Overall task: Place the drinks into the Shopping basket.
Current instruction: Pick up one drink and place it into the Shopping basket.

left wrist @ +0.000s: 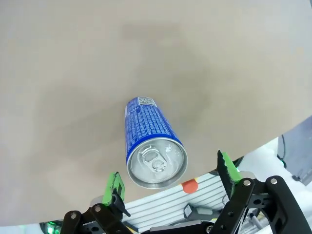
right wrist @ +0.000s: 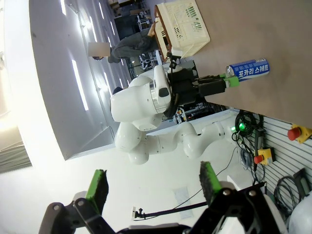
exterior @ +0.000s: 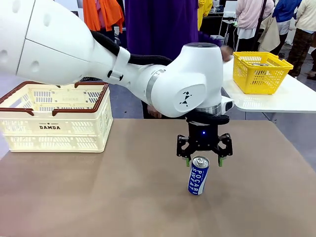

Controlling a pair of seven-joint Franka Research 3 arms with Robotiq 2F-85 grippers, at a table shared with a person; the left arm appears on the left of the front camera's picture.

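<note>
While upright, POCARI SWEAT can (exterior: 198, 177)

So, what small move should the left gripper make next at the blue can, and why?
Probably lower it a little. The left gripper is open, and its green pads are just above the silver top of the upright blue can, so closing now might grip too high and slip.

Two names I can read, one in two scripts.
On the blue can (exterior: 198, 176), standing just below the jaws of the left gripper (exterior: 204, 161), I read white "POCARI SWEAT" down its side; in the right wrist view it carries Korean letters, "포카리스웨트". Well apart from those jaws, to their left, the cream basket (exterior: 54, 123) carries "DAMDA".
</note>
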